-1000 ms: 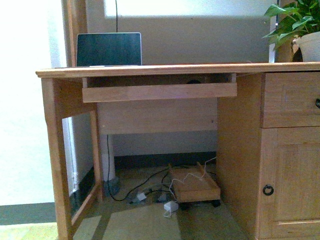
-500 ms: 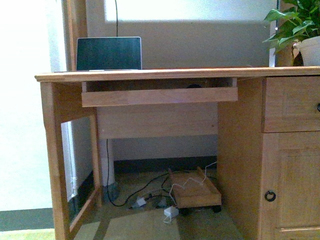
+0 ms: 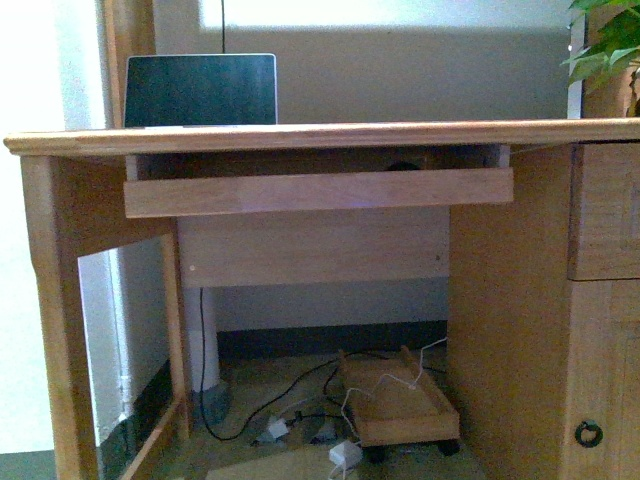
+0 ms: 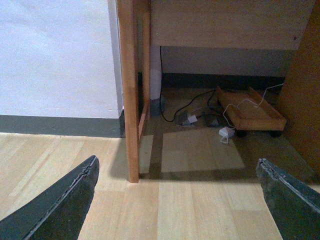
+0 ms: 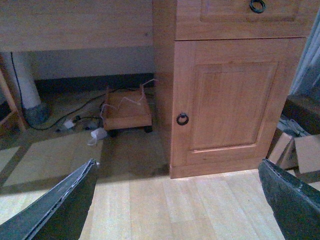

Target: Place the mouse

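A small dark rounded shape (image 3: 403, 166) peeks over the front board of the pull-out keyboard tray (image 3: 318, 191) under the desktop. Only its top shows; it looks like the mouse, but I cannot be sure. Neither arm shows in the front view. My left gripper (image 4: 176, 162) is open and empty, low over the wooden floor in front of the desk's left leg (image 4: 131, 90). My right gripper (image 5: 176, 162) is open and empty, low over the floor in front of the desk's cupboard door (image 5: 230, 95).
A laptop (image 3: 200, 90) stands open on the desktop (image 3: 320, 135) at the left, and a plant (image 3: 608, 45) at the right. Under the desk lie a small wheeled wooden tray (image 3: 400, 405), cables and adapters (image 3: 345, 455). Cardboard boxes (image 5: 297, 147) stand right of the cupboard.
The desk has grown larger in the front view and its right drawers and plant have slid toward the frame edge; the view has come closer to the desk.
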